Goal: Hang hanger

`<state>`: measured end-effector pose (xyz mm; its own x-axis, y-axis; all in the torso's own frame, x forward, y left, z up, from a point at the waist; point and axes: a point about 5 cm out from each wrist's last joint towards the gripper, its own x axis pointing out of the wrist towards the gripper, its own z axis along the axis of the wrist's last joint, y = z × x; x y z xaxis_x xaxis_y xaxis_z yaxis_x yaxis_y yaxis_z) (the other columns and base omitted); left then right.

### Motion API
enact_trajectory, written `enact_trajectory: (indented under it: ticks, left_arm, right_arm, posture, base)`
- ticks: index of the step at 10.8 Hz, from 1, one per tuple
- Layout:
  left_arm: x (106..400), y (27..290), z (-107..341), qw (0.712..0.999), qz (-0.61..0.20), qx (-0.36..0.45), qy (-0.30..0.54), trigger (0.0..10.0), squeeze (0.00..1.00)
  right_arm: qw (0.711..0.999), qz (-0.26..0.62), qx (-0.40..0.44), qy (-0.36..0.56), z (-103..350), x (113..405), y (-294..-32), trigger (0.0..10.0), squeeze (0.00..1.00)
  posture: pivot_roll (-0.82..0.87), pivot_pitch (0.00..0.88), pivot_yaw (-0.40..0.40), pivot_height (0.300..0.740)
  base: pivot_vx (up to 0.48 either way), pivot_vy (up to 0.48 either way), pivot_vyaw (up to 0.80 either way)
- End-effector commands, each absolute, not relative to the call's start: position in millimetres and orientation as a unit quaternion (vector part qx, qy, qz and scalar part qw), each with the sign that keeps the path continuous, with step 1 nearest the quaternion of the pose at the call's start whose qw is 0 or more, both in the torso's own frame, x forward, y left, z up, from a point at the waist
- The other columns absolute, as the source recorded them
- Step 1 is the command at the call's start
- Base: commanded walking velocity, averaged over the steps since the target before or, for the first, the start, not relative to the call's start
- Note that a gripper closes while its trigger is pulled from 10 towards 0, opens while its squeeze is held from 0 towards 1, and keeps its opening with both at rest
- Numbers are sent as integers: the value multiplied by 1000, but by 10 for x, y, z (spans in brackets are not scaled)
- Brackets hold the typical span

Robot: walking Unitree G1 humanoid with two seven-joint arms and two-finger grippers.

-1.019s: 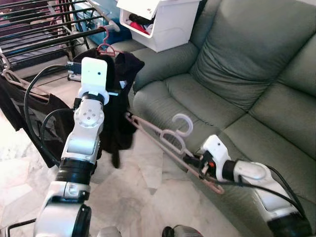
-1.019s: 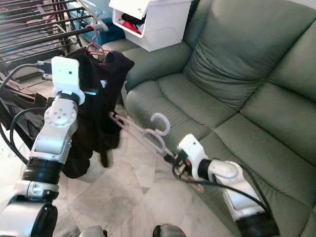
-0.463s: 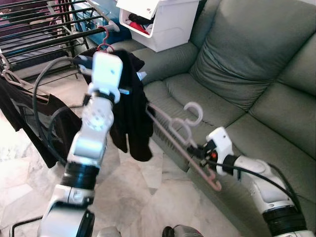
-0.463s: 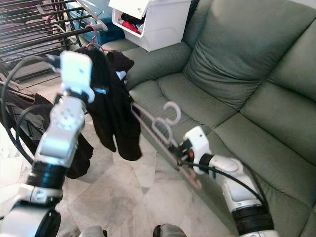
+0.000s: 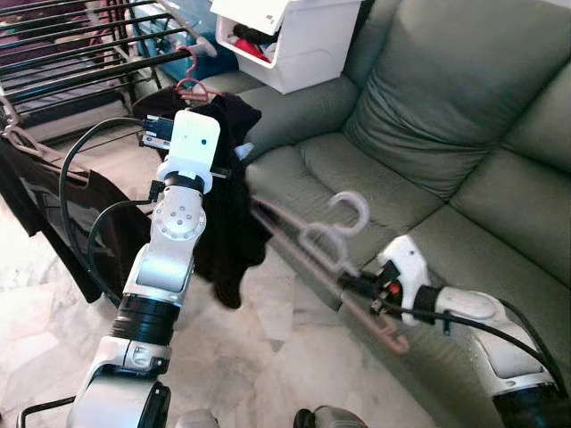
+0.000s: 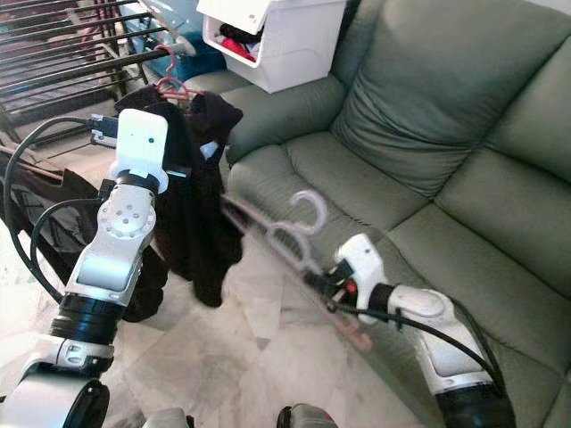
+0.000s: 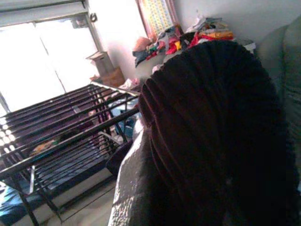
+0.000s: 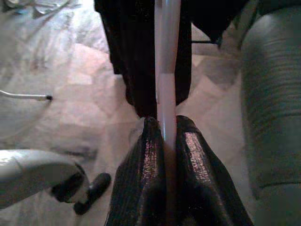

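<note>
The right hand (image 5: 361, 287) was clamped on the upper shoulder of a pale pink hanger (image 5: 308, 241), beside the hook's base, its two black fingers (image 8: 141, 155) pinching the shoulder between them in the right wrist view. From that grip the hanger ran out toward ten o'clock over the front edge of the green sofa (image 5: 419, 134), its hook (image 5: 351, 212) standing free and blurred. Its far end reached into a black garment (image 5: 227, 223) that the left arm held up from the eleven o'clock side, in front of the sofa arm. The left hand (image 7: 202, 141) was buried in that dark cloth in the left wrist view, so whether it was gripping or loose could not be told. A black drying rack (image 5: 80, 62) stood at ten o'clock beyond the garment, with a red hanger (image 5: 189, 82) already hooked on one of its rails and a white bin (image 5: 290, 36) behind, at twelve o'clock. The step in hand seemed to be bringing hanger and garment together before carrying them to the rack. To do it well, the right hand would need a firm pinch so the hanger did not swivel, the hook would need to stay turned upward and clear of the cloth, and the left arm should hold the garment steady rather than let it swing, since loose fabric could snag the hanger's tip.
</note>
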<state>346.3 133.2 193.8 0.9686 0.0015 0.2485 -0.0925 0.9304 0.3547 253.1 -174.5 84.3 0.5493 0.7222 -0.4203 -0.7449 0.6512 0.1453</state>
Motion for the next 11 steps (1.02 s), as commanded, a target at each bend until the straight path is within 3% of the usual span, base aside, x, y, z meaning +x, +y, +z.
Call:
enact_trajectory:
  ticks: [1,2,5,7,9,10,11]
  left_arm:
    - [3488,1317,2030,972,28,189,-141,10000,0]
    - [3487,1308,2063,973,29,179,-144,10000,0]
    - [3404,1162,2261,971,-10,154,-183,10000,0]
    - [3328,1057,2365,968,-51,147,-197,10000,0]
    - [3214,928,2416,963,-133,114,-206,10000,0]
    - [3096,787,2332,946,-264,67,-177,10000,0]
    - [3000,728,2290,929,-326,40,-171,10000,0]
  right_arm:
    - [875,429,-27,224,910,2540,-1742,10000,0]
    - [856,448,-19,256,829,2466,-1738,10000,0]
    - [860,407,28,307,624,2506,-1709,10000,0]
    - [892,326,32,311,554,2677,-1763,10000,0]
    - [953,153,50,257,653,3011,-2029,10000,0]
    - [966,78,104,222,734,3125,-2145,10000,0]
    - [969,57,134,201,791,3174,-2168,10000,0]
  posture:
    - [-106,0,-26,740]
    - [-102,0,-28,740]
    - [-90,0,-32,740]
    - [-86,0,-34,740]
    - [-86,0,-39,740]
    - [-86,0,-40,740]
    - [-86,0,-40,740]
  base:
    - [0,0,0]
    - [0,0,0]
    - [0,0,0]
    - [0,0,0]
    - [0,0,0]
    - [0,0,0]
    - [0,0,0]
